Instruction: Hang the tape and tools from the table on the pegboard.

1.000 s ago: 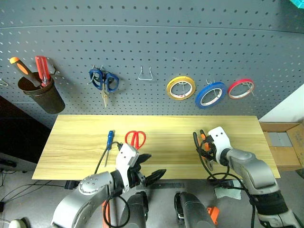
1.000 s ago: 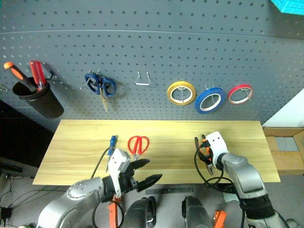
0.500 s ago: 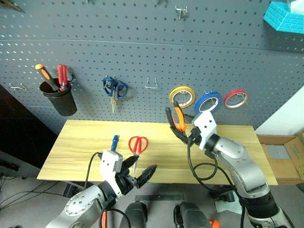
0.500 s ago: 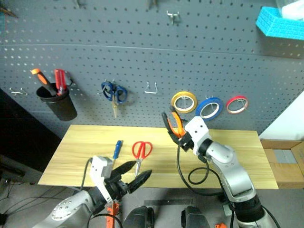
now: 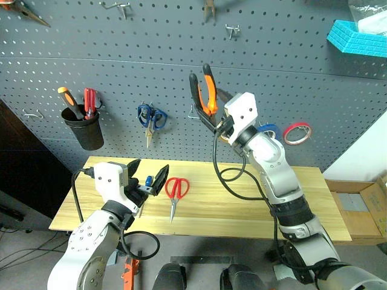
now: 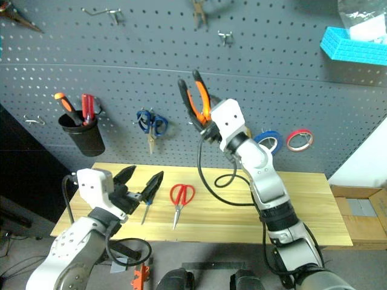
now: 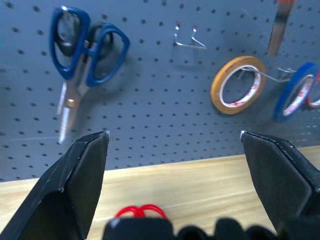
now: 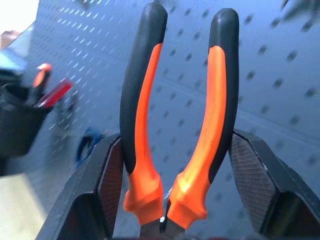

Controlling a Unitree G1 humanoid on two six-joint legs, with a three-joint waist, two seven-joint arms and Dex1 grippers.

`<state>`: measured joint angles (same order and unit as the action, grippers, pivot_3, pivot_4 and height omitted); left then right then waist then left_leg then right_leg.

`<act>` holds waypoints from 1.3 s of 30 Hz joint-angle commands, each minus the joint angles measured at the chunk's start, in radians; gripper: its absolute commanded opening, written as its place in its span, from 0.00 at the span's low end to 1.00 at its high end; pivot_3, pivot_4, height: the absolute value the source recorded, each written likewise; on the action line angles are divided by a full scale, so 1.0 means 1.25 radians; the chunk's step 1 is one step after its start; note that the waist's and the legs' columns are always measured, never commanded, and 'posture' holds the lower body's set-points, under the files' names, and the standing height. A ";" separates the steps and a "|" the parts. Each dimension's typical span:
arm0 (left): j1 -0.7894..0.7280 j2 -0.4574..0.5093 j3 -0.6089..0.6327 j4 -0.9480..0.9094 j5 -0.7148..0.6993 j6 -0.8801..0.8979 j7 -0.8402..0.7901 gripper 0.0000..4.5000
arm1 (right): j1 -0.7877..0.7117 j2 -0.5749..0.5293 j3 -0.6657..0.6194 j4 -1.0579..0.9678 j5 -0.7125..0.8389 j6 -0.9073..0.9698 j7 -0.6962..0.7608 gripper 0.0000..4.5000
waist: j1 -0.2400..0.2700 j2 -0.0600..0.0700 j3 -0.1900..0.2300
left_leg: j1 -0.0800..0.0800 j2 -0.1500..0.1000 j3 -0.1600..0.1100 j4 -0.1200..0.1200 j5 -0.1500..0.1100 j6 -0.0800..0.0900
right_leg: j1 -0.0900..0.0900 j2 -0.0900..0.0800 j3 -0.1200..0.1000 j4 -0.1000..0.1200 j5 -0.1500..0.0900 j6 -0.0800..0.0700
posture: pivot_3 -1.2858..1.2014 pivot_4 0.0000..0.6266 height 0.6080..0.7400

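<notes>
Right gripper [image 5: 219, 125] raised at pegboard [image 5: 121, 54], jaws clamping pliers [image 5: 205, 93]; left gripper [image 5: 147, 177] level, jaws wide

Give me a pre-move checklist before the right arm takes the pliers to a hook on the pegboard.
1. Right gripper shut on the pliers: ok.
2. Pliers lifted off the table, handles up in front of the pegboard: ok.
3. Free wire hook between the blue-handled scissors and the yellow roll: ok.
4. Pliers lined up with that hook: cannot tell.
5. Left gripper open, holding nothing: ok.
6. Red-handled scissors and blue-handled screwdriver on the table, not hung: not ok.
</notes>
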<state>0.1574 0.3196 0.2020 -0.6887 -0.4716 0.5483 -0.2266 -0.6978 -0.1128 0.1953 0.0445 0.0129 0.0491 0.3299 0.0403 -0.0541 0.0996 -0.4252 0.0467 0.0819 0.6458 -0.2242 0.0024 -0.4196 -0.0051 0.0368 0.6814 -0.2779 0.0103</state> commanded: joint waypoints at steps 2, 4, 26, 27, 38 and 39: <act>-0.033 -0.005 -0.007 0.027 0.031 -0.046 0.002 1.00 | -0.068 0.020 -0.022 0.081 -0.034 -0.113 -0.048 0.59 | 0.007 0.000 -0.003 | 0.000 0.000 0.000 0.000 0.001 -0.001 | 0.000 0.000 0.000 0.000 0.001 -0.001 | 0.61 0.02 1.00; -0.049 -0.004 -0.013 0.041 0.039 -0.055 -0.003 1.00 | -0.095 0.029 -0.026 0.121 -0.047 -0.150 -0.068 0.59 | 0.011 0.000 -0.006 | 0.000 0.001 0.000 0.000 0.001 -0.001 | 0.000 0.000 0.000 0.001 0.001 -0.001 | 0.61 0.01 1.00; -0.227 0.014 -0.093 0.217 0.098 -0.088 -0.077 1.00 | -0.287 0.099 -0.070 0.544 -0.053 -0.370 -0.147 0.59 | 0.031 0.001 -0.024 | 0.002 0.001 0.001 -0.001 0.001 -0.002 | 0.000 0.000 0.000 0.005 0.002 -0.003 | 0.63 0.08 1.00; -0.238 0.018 -0.091 0.226 0.099 -0.085 -0.079 1.00 | -0.295 0.101 -0.073 0.558 -0.052 -0.375 -0.148 0.59 | 0.032 0.001 -0.024 | 0.003 0.001 0.001 0.000 0.001 -0.002 | 0.000 0.000 0.000 0.005 0.001 -0.004 | 0.63 0.09 1.00; -0.264 0.048 -0.081 0.228 0.086 -0.048 -0.099 1.00 | -0.320 0.100 -0.082 0.608 -0.047 -0.396 -0.132 0.59 | 0.031 0.009 0.004 | 0.004 0.001 0.000 -0.001 0.001 -0.002 | 0.001 0.000 0.000 0.006 0.001 -0.005 | 0.64 0.24 1.00; -0.264 0.049 -0.082 0.224 0.084 -0.042 -0.101 1.00 | -0.321 0.099 -0.084 0.613 -0.047 -0.398 -0.130 0.59 | 0.031 0.009 0.008 | 0.005 0.001 0.000 -0.001 0.001 -0.002 | 0.001 0.000 0.000 0.006 0.001 -0.005 | 0.64 0.24 1.00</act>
<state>-0.1622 0.3706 0.0881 -0.3732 -0.3543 0.4945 -0.3439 -1.0577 0.0160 0.1141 0.8288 -0.0587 -0.4120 0.1670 0.0793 -0.0424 0.1098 -0.4195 0.0479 0.0817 0.6448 -0.2226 0.0000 -0.4187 -0.0051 0.0370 0.6892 -0.2770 0.0043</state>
